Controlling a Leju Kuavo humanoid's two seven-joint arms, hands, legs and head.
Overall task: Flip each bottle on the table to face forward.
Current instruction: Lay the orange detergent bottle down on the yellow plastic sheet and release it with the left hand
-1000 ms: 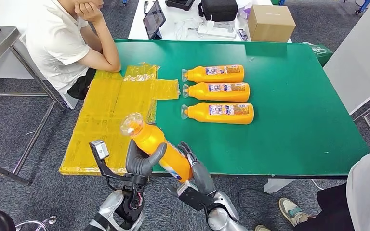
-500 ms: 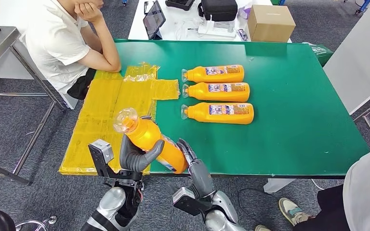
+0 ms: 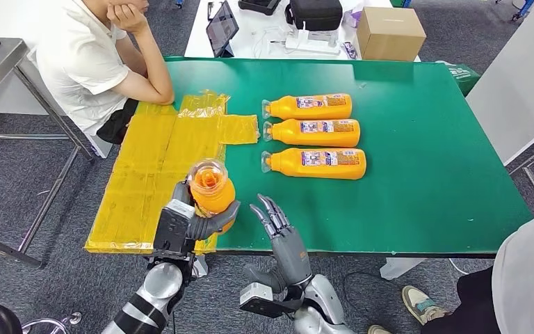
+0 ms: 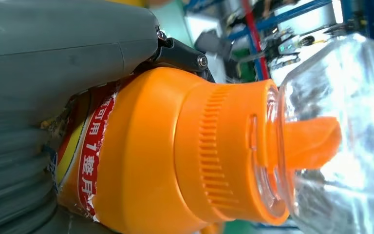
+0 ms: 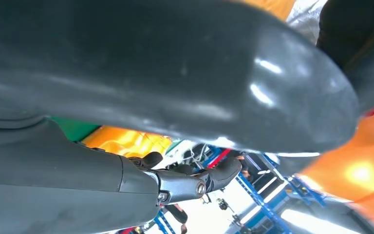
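My left hand (image 3: 195, 221) grips an orange bottle (image 3: 211, 188) with a clear cap, lifted near the table's front edge and pointing its cap up toward the camera. The left wrist view shows that orange bottle (image 4: 185, 151) close up, its red label against my left hand (image 4: 53, 63). My right hand (image 3: 283, 233) stands just right of the bottle, apart from it, fingers straight and spread, holding nothing. My right hand (image 5: 151, 78) looms large in the right wrist view. Three more orange bottles (image 3: 314, 135) lie side by side mid-table, caps to the left, labels up.
A yellow sheet (image 3: 160, 167) covers the left part of the green table (image 3: 424, 174). A person in a white shirt (image 3: 87, 59) sits at the far left corner. Another person's leg and shoe (image 3: 500, 292) are at the near right. A white table with a cardboard box (image 3: 389, 31) stands behind.
My left hand has turned the bottle from slanting across both hands to cap-up toward the camera. My right hand is now apart from it.
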